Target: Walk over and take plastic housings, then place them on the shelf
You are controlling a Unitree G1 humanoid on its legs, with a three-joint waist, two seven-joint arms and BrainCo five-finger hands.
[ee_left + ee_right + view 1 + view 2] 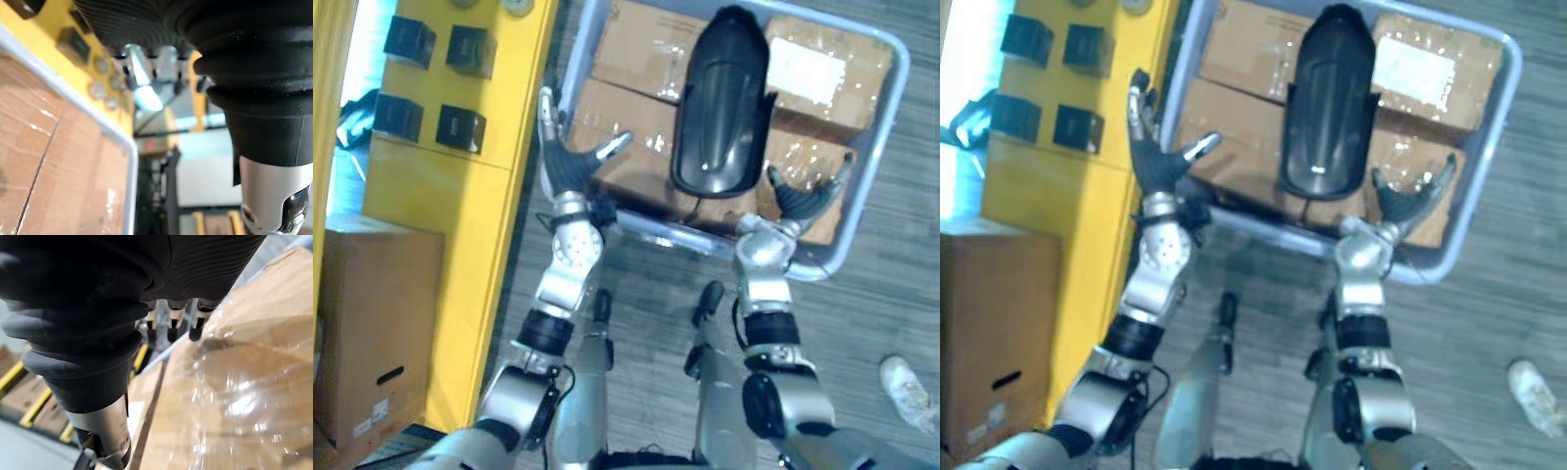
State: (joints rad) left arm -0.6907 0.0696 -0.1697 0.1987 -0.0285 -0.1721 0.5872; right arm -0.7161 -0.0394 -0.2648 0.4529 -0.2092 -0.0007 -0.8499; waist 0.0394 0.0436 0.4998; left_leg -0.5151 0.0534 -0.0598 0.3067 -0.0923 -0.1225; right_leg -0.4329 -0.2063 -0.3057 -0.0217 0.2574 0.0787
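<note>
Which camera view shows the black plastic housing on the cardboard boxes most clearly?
The left eye view: the whole housing lies on the boxes in the grey bin. The right eye view shows it equally whole. The wrist views show boxes and the bin's rim instead.

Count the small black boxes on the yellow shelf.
4, in two pairs on the yellow shelf: far left box, far right box, near left box, near right box. More may sit beyond the frame.

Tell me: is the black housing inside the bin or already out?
Inside. The black housing lies flat on the cardboard boxes, within the rim of the bin.
</note>
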